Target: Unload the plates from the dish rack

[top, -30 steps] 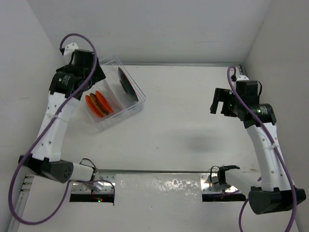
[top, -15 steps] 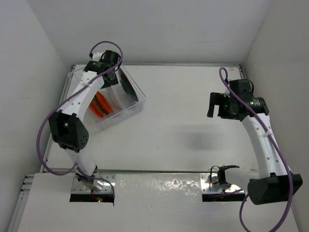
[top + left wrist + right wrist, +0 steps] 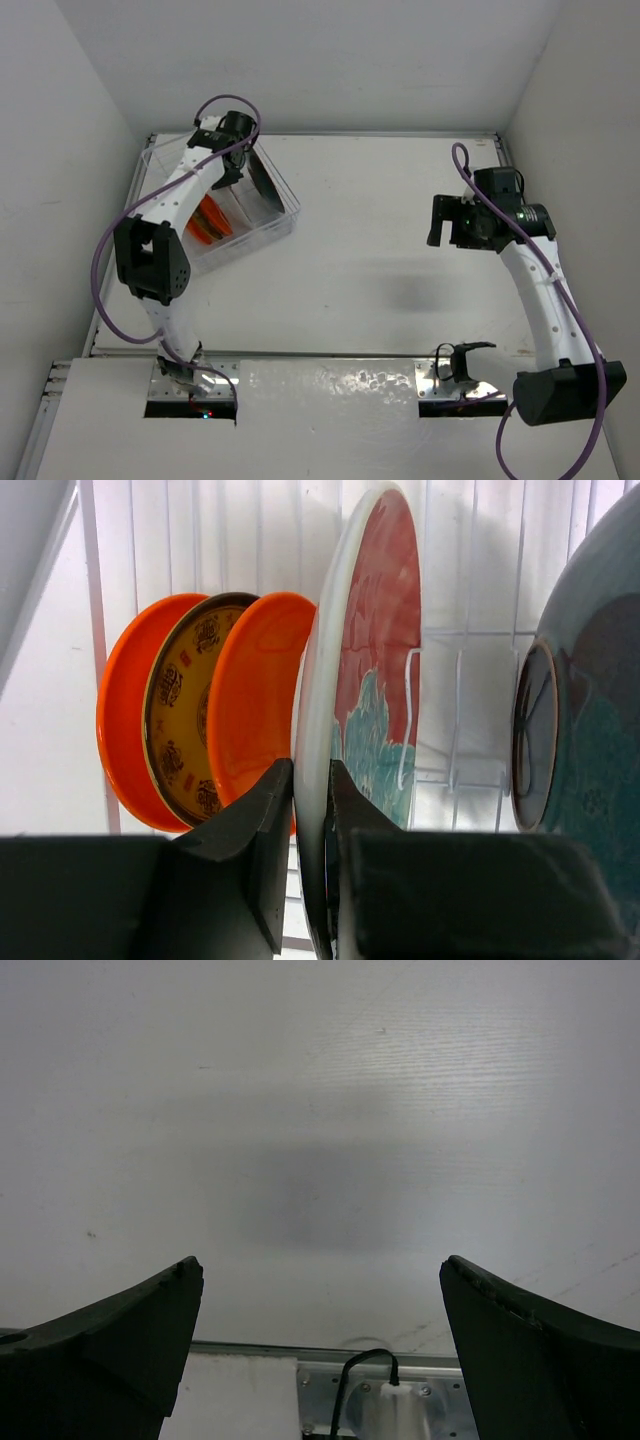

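The clear dish rack (image 3: 283,216) stands at the far left of the table. In the left wrist view my left gripper (image 3: 312,780) is shut on the white rim of an upright plate with a red-and-teal face (image 3: 385,630). Left of it stand orange plates (image 3: 255,695), one with a yellow patterned face (image 3: 185,710). To its right a dark teal plate (image 3: 590,710) stands on edge. From above, my left gripper (image 3: 232,165) hangs over the rack beside the dark plate (image 3: 262,178) and the orange plates (image 3: 210,218). My right gripper (image 3: 440,220) is open over bare table, holding nothing.
White walls close in the table at the back and on both sides. The rack's ribbed clear floor (image 3: 200,530) and thin dividers (image 3: 460,720) surround the plates. In the right wrist view a metal rail with a black cable (image 3: 365,1380) lies at the table's near edge.
My left arm has swung over the rack, and its gripper, open before, has shut on the red-and-teal plate's rim. The right arm shifted slightly and stayed open.
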`<action>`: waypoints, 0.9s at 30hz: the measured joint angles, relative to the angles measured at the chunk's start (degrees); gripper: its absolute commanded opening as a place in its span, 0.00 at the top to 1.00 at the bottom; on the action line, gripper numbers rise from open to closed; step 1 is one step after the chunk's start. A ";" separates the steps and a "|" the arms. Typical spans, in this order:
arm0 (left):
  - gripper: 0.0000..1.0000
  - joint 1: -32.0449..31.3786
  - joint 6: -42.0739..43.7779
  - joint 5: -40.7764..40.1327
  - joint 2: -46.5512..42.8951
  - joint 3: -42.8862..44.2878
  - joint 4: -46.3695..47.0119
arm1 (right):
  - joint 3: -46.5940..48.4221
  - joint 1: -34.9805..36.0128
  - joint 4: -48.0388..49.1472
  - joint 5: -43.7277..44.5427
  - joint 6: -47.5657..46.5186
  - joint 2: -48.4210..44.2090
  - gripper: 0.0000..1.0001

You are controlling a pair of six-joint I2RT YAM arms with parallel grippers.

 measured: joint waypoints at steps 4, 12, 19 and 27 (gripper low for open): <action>1.00 0.00 0.55 0.07 2.23 4.66 -4.66 | -0.50 0.00 0.11 0.00 -0.17 -0.20 0.01; 1.00 0.02 3.06 -0.85 2.56 16.28 -13.73 | -0.52 0.00 1.01 0.00 -0.37 0.15 0.01; 1.00 0.00 4.35 -3.98 -1.09 20.02 -14.32 | 2.12 0.00 2.58 -5.27 1.11 3.45 0.01; 1.00 0.00 9.79 10.25 -26.73 1.75 4.76 | 3.04 1.25 28.70 -29.18 21.55 5.88 0.01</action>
